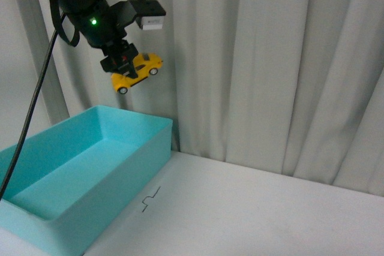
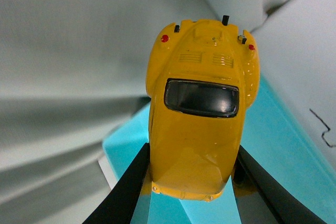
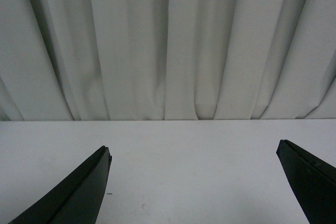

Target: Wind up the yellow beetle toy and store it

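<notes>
My left gripper (image 1: 123, 64) is shut on the yellow beetle toy (image 1: 137, 71) and holds it high in the air, above the far end of the turquoise bin (image 1: 144, 148). The toy is tilted, one end lower. In the left wrist view the toy (image 2: 202, 108) fills the middle, pinched between the two black fingers (image 2: 128, 190), with the bin (image 2: 283, 145) below it. My right gripper (image 3: 194, 182) is open and empty, over bare white table; it does not show in the front view.
The turquoise bin sits at the table's left and looks empty. A white curtain (image 1: 270, 58) hangs along the back. A small dark mark (image 1: 150, 199) is on the white tabletop (image 1: 240, 214) right of the bin.
</notes>
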Tool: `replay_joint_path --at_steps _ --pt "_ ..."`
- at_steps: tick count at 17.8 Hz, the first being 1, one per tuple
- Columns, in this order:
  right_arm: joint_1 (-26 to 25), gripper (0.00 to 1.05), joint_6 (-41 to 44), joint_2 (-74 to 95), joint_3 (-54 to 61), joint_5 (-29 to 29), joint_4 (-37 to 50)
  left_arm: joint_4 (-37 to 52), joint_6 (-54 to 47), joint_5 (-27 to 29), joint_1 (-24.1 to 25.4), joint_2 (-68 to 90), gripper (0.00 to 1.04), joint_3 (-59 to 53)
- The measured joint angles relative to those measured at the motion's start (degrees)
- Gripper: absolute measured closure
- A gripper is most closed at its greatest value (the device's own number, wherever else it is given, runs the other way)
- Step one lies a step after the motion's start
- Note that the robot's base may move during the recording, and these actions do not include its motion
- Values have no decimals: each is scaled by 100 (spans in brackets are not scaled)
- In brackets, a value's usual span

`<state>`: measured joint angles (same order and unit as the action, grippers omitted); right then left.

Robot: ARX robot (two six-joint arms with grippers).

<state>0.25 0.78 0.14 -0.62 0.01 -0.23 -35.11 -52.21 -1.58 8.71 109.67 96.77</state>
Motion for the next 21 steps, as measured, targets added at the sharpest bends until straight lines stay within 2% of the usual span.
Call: replay_joint_path --at_steps 4,9,21 --pt "0 7 2 0 0 0 0 -382 870 861 197 127 67 -393" --pt "0 7 2 0 0 -2 2 -262 1325 1473 413 313 68 -789" --pt "0 7 0 0 0 0 0 149 1891 1878 597 1375 68 -748"
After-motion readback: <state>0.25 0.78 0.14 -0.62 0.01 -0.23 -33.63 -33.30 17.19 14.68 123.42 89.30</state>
